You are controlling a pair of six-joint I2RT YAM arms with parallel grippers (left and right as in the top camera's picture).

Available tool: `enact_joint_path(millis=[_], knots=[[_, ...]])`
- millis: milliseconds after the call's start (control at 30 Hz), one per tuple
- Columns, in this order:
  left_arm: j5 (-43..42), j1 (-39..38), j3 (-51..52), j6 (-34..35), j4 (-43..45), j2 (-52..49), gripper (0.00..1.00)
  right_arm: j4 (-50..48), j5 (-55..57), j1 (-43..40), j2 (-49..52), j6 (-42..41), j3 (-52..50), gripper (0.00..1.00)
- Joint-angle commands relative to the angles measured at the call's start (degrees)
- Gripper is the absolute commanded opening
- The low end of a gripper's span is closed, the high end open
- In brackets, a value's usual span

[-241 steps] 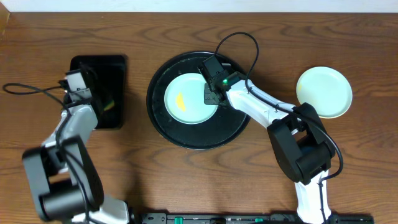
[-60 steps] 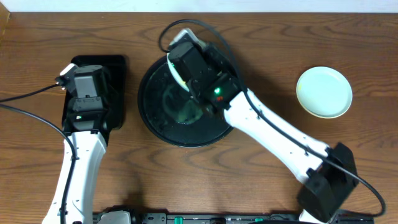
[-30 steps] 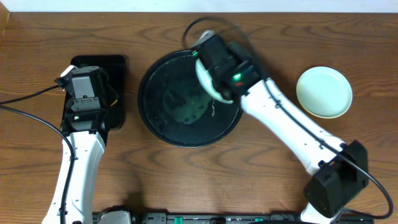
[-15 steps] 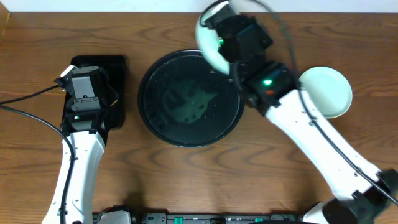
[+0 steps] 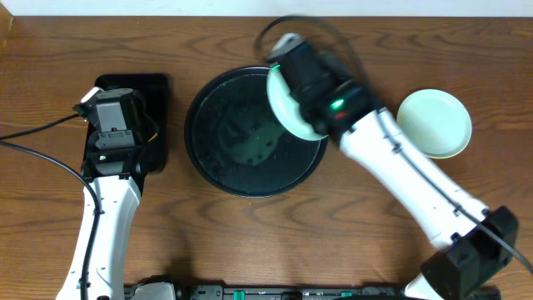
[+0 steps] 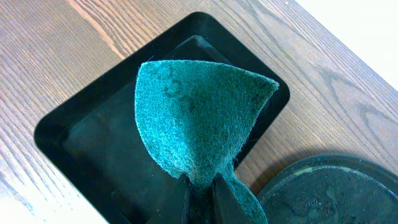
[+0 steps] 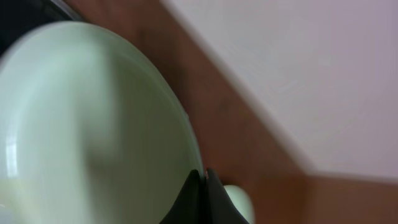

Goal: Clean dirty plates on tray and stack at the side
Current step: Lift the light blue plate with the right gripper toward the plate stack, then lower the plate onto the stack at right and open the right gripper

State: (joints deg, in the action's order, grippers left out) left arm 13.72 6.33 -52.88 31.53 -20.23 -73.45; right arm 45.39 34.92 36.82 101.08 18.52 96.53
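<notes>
The left arm [image 5: 106, 218] and right arm [image 5: 410, 182] had white shells, black joints, green wrist lights and black cables; the left pincer [image 6: 201, 186] and right pincer [image 7: 202, 178] were black.

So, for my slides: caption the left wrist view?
Left jaws pinch a green scouring pad over the rectangular tray, round tray beside it.

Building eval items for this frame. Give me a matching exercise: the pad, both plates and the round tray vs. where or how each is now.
Things:
1. green scouring pad
2. lifted plate
3. plate on the table
4. round tray

States:
A. lying flat on the wood, far right
B. pinched by the left gripper above the rectangular tray
C. tilted, gripped at its rim by the right gripper
D. black, mid-table, no plate lying in it

Pairs: 1-B; 2-C; 3-A; 4-D
</notes>
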Motion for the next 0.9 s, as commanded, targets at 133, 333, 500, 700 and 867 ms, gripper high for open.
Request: enact_joint_path(millis=[133, 333, 500, 700, 867], knots=[[0.15, 0.24, 0.15, 0.50, 0.13, 0.48, 0.07, 8.79, -35.65, -24.00, -0.61, -14.21, 0.17, 0.02], [0.17, 0.24, 0.15, 0.48, 0.15, 0.46, 0.08, 14.99, -39.04, -38.75, -0.61, -14.19, -0.20, 0.01], [0.17, 0.24, 0.15, 0.48, 0.13, 0.46, 0.07, 13.94, -35.39, -47.39, -0.61, -20.57, -2.97, 0.01], [0.17, 0.24, 0.15, 0.48, 0.13, 0.46, 0.07, 9.01, -26.77, -53.70, -0.61, -32.26, -11.15, 0.01], [0.17, 0.24, 0.15, 0.48, 0.13, 0.46, 0.07, 4.26, -23.45, -57.09, -0.61, -35.89, -18.18, 0.01]])
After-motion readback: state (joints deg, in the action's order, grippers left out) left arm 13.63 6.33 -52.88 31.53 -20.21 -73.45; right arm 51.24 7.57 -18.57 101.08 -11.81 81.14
